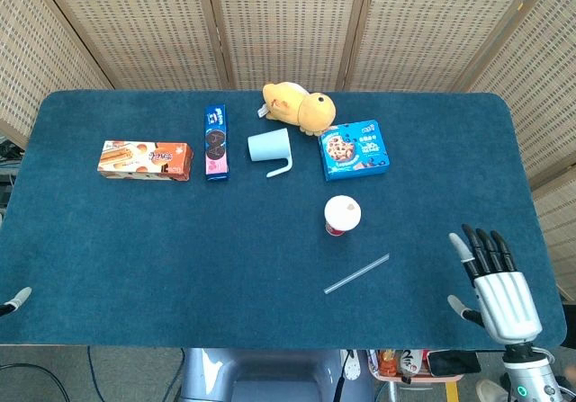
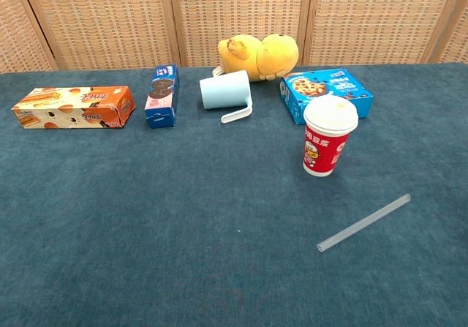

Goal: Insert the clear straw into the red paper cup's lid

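The red paper cup (image 1: 342, 216) (image 2: 327, 145) stands upright with a white lid, right of the table's middle. The clear straw (image 1: 356, 273) (image 2: 363, 222) lies flat on the blue cloth, in front of the cup and slightly to its right. My right hand (image 1: 497, 285) hovers over the table's front right corner, open, fingers spread and pointing away from me, well to the right of the straw. Only a fingertip of my left hand (image 1: 16, 299) shows at the front left edge. Neither hand appears in the chest view.
Along the back stand an orange biscuit box (image 1: 145, 160), a dark blue cookie box (image 1: 216, 141), a light blue mug on its side (image 1: 271, 147), a yellow plush toy (image 1: 300, 107) and a blue cookie box (image 1: 355, 149). Wicker screens stand behind the table (image 1: 135, 240).
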`<state>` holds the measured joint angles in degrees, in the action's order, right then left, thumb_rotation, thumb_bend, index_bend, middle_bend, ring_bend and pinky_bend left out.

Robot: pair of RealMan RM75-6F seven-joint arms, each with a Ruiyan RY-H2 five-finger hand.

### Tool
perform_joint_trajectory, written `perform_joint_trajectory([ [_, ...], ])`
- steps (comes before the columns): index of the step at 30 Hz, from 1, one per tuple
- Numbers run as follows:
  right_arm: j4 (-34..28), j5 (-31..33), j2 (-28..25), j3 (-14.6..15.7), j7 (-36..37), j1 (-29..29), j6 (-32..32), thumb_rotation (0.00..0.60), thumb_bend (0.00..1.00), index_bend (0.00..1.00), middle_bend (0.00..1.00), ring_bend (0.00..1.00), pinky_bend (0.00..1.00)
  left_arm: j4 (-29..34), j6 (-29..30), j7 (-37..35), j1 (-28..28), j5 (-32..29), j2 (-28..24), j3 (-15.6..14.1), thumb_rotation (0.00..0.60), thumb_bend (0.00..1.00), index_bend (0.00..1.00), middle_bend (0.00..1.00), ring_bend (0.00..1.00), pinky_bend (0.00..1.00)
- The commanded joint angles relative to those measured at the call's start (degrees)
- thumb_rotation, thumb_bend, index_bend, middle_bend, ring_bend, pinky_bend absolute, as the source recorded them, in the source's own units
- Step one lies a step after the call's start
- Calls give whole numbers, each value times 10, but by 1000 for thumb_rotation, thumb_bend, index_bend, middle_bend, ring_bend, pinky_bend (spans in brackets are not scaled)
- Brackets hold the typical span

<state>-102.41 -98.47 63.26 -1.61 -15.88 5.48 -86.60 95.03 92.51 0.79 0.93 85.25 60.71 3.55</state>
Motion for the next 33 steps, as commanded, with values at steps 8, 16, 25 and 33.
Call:
perform_joint_trajectory([
  [8,133,-190,17,8,86,178,126,600,0,327,889,835,977,0,-14,13,-6,-11,3,3,600,152,0,0,0,0],
  [16,133,-131,78,-7,109,276,288,600,59,390,920,865,1000,-3,-32,21,-14,-28,7,8,600,152,0,0,0,0],
  [25,140,-36,154,-29,43,303,356,600,130,441,920,865,1000,-5,-37,11,-15,-36,5,11,600,152,0,0,0,0],
  [33,160,19,178,-27,30,307,375,600,204,473,921,865,1000,-8,-38,4,-16,-37,3,11,600,152,0,0,0,0],
])
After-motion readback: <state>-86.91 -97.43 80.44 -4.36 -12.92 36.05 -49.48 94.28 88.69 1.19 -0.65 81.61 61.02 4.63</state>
